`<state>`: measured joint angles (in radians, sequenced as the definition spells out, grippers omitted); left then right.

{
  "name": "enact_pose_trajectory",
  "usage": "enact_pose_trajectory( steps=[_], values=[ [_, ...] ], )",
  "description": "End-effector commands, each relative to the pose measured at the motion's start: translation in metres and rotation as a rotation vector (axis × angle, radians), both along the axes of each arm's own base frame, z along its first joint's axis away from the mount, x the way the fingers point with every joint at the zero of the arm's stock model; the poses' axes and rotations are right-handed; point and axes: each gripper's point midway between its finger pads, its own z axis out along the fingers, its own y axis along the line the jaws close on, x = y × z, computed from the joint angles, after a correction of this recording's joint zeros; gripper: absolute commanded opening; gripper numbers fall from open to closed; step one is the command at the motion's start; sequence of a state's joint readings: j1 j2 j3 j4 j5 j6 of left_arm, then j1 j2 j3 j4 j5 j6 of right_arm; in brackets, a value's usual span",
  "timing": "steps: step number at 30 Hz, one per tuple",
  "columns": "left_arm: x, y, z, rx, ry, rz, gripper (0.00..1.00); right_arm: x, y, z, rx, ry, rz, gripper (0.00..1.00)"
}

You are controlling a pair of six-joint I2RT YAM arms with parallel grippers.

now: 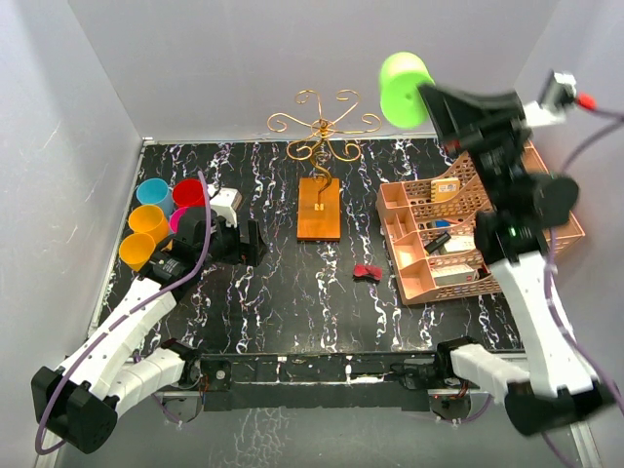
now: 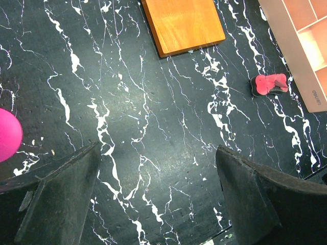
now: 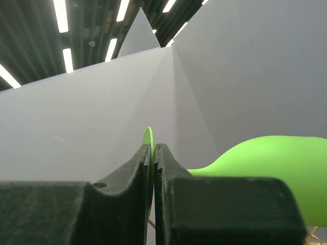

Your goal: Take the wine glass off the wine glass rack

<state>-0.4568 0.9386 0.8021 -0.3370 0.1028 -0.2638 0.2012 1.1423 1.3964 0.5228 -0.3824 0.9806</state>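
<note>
The wine glass (image 1: 404,89) is bright green plastic. My right gripper (image 1: 441,105) holds it high in the air, to the right of the rack's top and clear of it. In the right wrist view my right gripper (image 3: 153,153) is shut on the glass's flat foot disc (image 3: 148,138), and the green bowl (image 3: 276,161) shows at right. The wine glass rack (image 1: 323,125) is a gold wire stand on an orange-brown wooden base (image 1: 319,209) at the table's back middle; its scroll arms are bare. My left gripper (image 2: 158,173) is open and empty over the black marble table, near the base (image 2: 184,23).
A peach lattice desk organiser (image 1: 458,234) stands at right, under my right arm. Several coloured cups (image 1: 156,210) sit at left beside my left arm. A small red clip (image 1: 368,272) lies on the table; it also shows in the left wrist view (image 2: 269,84). Grey walls enclose the table.
</note>
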Motion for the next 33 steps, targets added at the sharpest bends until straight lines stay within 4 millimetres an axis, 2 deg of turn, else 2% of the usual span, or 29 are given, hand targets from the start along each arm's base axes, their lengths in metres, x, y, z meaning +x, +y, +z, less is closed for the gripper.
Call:
enact_pose_trajectory(
  steps=[1,6,10,12,14,16,17,18,20,22,27,33],
  values=[
    [0.004,0.001,0.011,-0.020,-0.037,0.013,0.92,-0.036,-0.018,-0.043,-0.084,-0.061,-0.152,0.08],
    [0.004,-0.001,0.009,-0.030,-0.025,0.010,0.93,-0.061,-0.013,-0.116,-0.239,0.004,-0.148,0.09],
    [0.002,-0.004,0.011,-0.058,-0.021,0.016,0.92,-0.055,-0.008,-0.193,-0.270,0.207,-0.085,0.09],
    [0.000,-0.006,0.012,-0.084,-0.011,0.020,0.93,-0.052,-0.001,-0.235,-0.246,0.350,-0.006,0.09],
    [-0.003,-0.010,0.014,-0.124,0.005,0.026,0.92,-0.060,0.014,-0.270,-0.224,0.441,0.141,0.08],
    [-0.008,-0.017,0.013,-0.192,0.032,0.024,0.92,-0.082,0.031,-0.284,-0.193,0.428,0.347,0.08],
    [-0.011,-0.022,0.012,-0.234,0.046,0.021,0.93,-0.100,0.036,-0.286,-0.172,0.364,0.447,0.08],
    [-0.013,-0.029,0.014,-0.283,0.061,0.011,0.93,-0.108,0.038,-0.288,-0.144,0.350,0.511,0.08],
    [-0.017,-0.038,0.020,-0.374,0.090,0.012,0.93,-0.123,0.040,-0.276,-0.127,0.294,0.595,0.08],
    [-0.020,-0.048,0.029,-0.470,0.111,0.002,0.93,-0.128,0.044,-0.266,-0.145,0.266,0.634,0.08],
    [-0.023,-0.067,0.082,-0.712,0.079,-0.052,0.95,-0.129,0.046,-0.233,-0.112,0.248,0.686,0.08],
    [-0.038,-0.088,0.150,-0.943,0.041,-0.247,0.97,-0.159,0.020,-0.177,0.136,0.101,0.807,0.08]
  ],
)
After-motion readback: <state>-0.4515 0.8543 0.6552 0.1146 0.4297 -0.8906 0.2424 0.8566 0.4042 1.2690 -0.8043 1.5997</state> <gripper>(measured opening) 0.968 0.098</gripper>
